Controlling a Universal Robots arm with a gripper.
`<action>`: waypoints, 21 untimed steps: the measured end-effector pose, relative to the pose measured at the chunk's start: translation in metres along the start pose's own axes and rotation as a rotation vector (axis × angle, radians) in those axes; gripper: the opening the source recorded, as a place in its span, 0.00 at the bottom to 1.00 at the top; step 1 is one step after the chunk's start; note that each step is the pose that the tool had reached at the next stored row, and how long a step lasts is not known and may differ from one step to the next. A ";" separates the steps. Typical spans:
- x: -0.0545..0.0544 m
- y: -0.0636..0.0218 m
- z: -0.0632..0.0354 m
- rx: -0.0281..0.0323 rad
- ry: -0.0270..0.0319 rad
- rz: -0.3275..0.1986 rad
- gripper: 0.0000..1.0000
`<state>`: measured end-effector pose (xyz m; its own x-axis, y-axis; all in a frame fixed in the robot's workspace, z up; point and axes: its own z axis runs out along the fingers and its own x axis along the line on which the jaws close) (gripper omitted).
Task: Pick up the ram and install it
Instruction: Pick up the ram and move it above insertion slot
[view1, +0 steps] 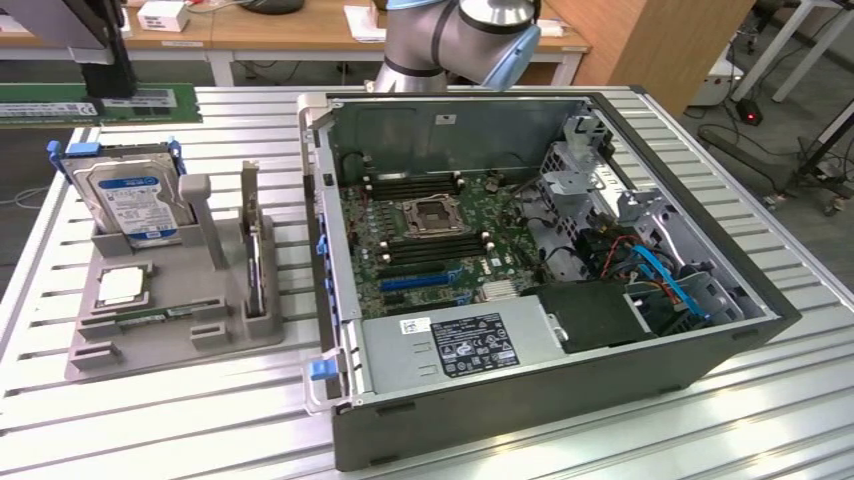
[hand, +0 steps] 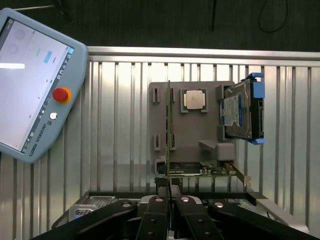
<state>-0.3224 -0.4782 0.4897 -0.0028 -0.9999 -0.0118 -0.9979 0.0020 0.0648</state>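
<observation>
Hand (hand: 170, 192): fingers shut together, holding the ram. It hangs well above the desk (view1: 40, 260) and the parts in the holder.

Exterior view, left to right:
- Grey holder (view1: 174, 345) on the exterior view's left. The drive (view1: 131, 200) stands at the back and the chip (view1: 120, 287) lies in front of it.
- A second stick (view1: 160, 318) lies flat near the holder's front edge. Not my target, I judge.
- An expansion card with a metal bracket stands upright on the holder's case side, untouched.
- Case (view1: 534, 400) on the exterior view's right, lid off, board exposed. Dark memory slots (view1: 427, 248) run beside the socket, and those I can see look free.

Step in hand, as I judge it: the pick is done, the install still to come.

Doing it well:
- Open before going down. With shut fingers I would only strike the thin top edge.
- Keep one finger on each flat face and square to the board so it cannot twist.
- Keep it level. An off-centre grip could let the stick tip as it meets the slot.
- Grip on the board and the chips, light but firm. It is thin and will flex.
- Lower straight down into the memory slot, with no sideways drag.
- Stay clear of the drive and the card standing in the holder.
</observation>
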 end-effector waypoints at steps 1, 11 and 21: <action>0.000 -0.0010 -0.0001 -0.0002 0.0001 0.000 0.11; 0.000 -0.0122 -0.0008 -0.0019 0.0000 0.000 0.11; 0.000 -0.0248 -0.0017 -0.0046 0.0001 0.000 0.11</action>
<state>-0.2975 -0.4782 0.4898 -0.0029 -0.9999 -0.0117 -0.9976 0.0020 0.0694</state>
